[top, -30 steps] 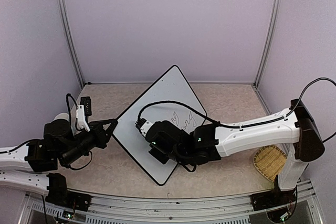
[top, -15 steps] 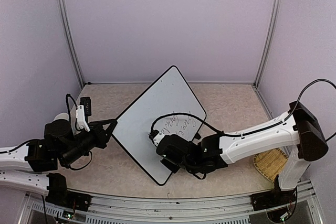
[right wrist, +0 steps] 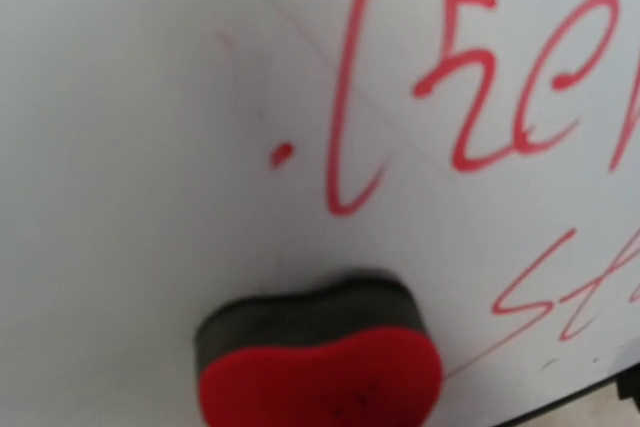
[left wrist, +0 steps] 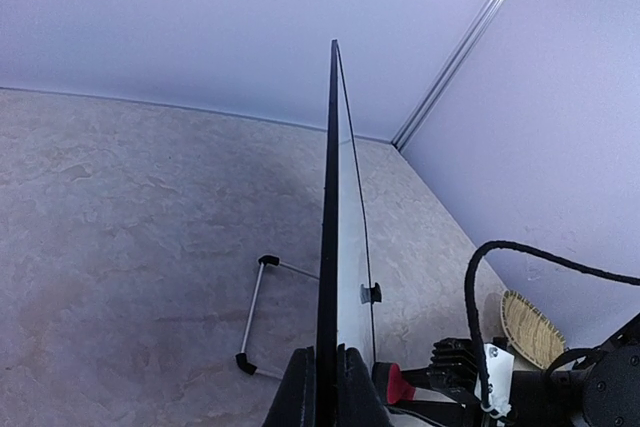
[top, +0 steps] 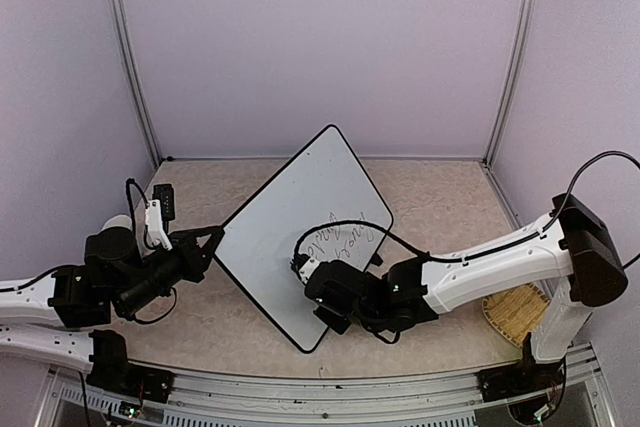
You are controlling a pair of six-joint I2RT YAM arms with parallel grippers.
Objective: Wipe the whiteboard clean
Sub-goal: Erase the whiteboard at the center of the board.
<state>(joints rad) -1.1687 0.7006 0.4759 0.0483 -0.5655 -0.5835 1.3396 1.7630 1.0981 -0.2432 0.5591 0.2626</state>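
The right hand (top: 322, 292), clamped on a red eraser (right wrist: 320, 372), is pressing it to the whiteboard (top: 285, 212) standing on the surface (top: 430, 187), its edge pinched in the left hand (top: 212, 243); wiping is seemingly underway, and the next stroke is needing to cross the red writing (right wrist: 470, 107).

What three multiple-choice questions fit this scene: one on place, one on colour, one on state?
1. Where is the woven mat relative to the whiteboard? A on it; B to its right, by the right arm's base; C behind it.
2. What colour is the writing? A red; B green; C blue.
3. How do the jaws of the left gripper stand? A wide open; B shut on nothing; C shut on the whiteboard's edge.
B, the mat lies near that base. A, red strokes show above the eraser. C, the frame runs between the closed jaws.
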